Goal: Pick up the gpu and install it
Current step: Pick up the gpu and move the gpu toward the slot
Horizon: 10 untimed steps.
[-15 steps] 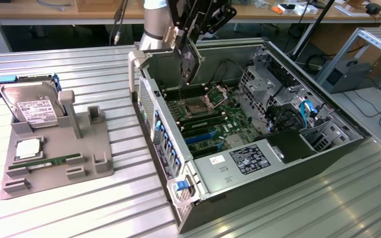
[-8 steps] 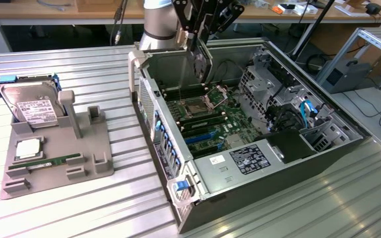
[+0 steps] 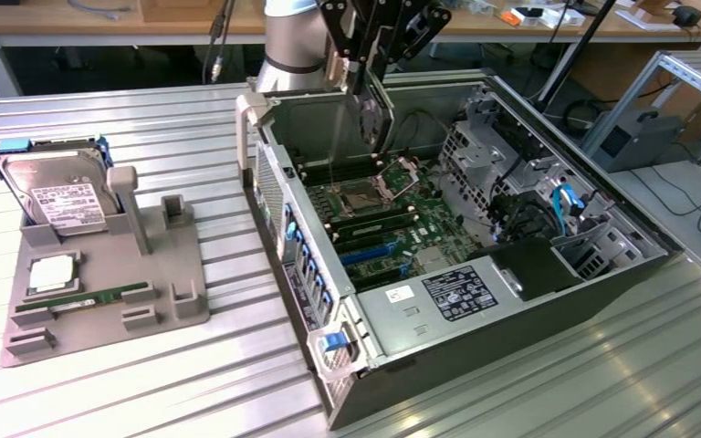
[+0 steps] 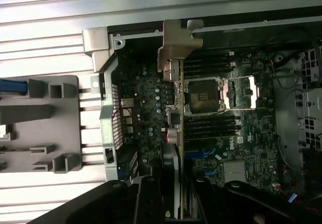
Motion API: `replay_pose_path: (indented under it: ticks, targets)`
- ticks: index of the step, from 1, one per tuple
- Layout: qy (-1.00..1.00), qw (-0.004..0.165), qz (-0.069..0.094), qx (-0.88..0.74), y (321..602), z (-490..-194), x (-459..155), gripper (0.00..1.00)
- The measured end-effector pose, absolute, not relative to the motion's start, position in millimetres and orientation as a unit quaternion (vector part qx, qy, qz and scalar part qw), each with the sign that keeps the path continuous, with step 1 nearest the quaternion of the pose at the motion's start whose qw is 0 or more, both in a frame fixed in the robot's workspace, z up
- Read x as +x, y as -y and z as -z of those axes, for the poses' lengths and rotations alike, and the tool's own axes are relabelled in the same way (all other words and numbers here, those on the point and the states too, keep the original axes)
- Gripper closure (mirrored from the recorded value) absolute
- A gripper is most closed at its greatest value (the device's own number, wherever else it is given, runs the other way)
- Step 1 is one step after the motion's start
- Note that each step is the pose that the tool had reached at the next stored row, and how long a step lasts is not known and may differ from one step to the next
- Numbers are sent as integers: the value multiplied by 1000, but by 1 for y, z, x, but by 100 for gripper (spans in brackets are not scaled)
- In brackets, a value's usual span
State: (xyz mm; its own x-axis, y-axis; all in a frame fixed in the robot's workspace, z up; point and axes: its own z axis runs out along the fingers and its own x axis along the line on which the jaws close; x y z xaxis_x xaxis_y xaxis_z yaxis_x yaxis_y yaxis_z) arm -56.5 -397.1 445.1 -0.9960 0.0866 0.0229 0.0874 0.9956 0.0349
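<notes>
a: where is the gpu being kept at this moment?
b: the gpu (image 3: 371,123) is hanging upright under the gripper (image 3: 360,87), over the open computer case (image 3: 369,397), at the end closest to the arm's silver column (image 3: 292,41).
a: so the gripper is holding it?
b: yes, it is clamping narrow on the card. in the wrist view the black fingers (image 4: 149,199) are pressing from both sides on the thin card, which is showing edge-on, and its silver bracket (image 4: 178,38) is pointing away from the camera toward the case's rim.
a: what is lying below the card?
b: the motherboard (image 3: 393,224) is lying flat in the case, and the card is hanging just beside the cpu socket (image 3: 360,193), over the darker part of the board. whether its lower edge is touching the board, one cannot tell.
a: and what is sitting outside the case?
b: on the exterior view's left a grey tray (image 3: 107,324) is resting on the ribbed metal table (image 3: 180,392), well apart from the gripper. a hard drive (image 3: 58,196) with a white label is leaning tilted at the tray's far end, and a narrow green memory stick (image 3: 88,298) is lying flat nearer the tray's front.
</notes>
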Motion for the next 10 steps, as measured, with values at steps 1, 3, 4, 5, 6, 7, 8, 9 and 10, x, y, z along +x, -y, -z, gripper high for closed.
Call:
replay_pose_path:
  ticks: [1, 3, 4, 5, 6, 7, 8, 9, 10]
  targets:
    - [999, 11, 18, -44, 397, -445, -56, 73]
    - [999, 12, 18, -44, 397, -443, -50, 73]
    - [999, 12, 18, -44, 397, -442, -48, 73]
    - [999, 12, 18, -44, 397, -441, -46, 73]
    - [999, 12, 18, -44, 397, -440, -43, 73]
    - [999, 12, 18, -44, 397, -439, -39, 73]
    - [999, 13, 18, -44, 397, -438, -35, 73]
    - [999, 13, 18, -43, 397, -436, -32, 73]
    - [999, 13, 18, -43, 397, -434, -30, 73]
